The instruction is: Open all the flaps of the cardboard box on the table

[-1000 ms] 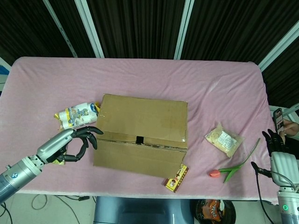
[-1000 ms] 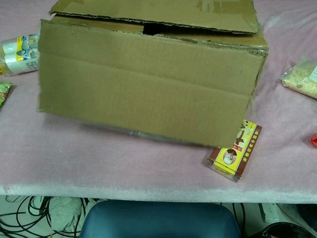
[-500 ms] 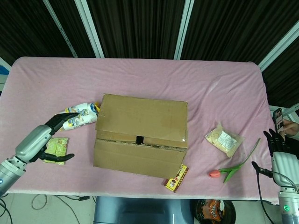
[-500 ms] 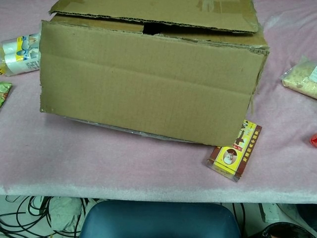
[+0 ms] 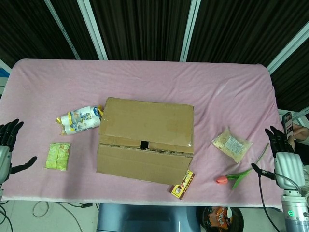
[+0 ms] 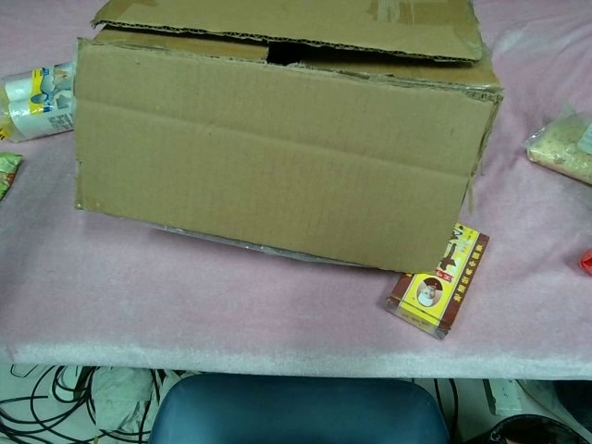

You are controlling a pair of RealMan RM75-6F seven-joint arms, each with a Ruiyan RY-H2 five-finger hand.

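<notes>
The pink-clothed bench (image 5: 145, 82) fills the frame. The brown cardboard box (image 5: 147, 137) sits at centre, flaps down. Left robot hand (image 5: 6, 145), lower left edge, fingers spread, empty; right robot hand (image 5: 282, 151), lower right, likewise.

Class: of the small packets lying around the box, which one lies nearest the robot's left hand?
The green packet, flat just left of the box, lies closest to the left hand.
</notes>
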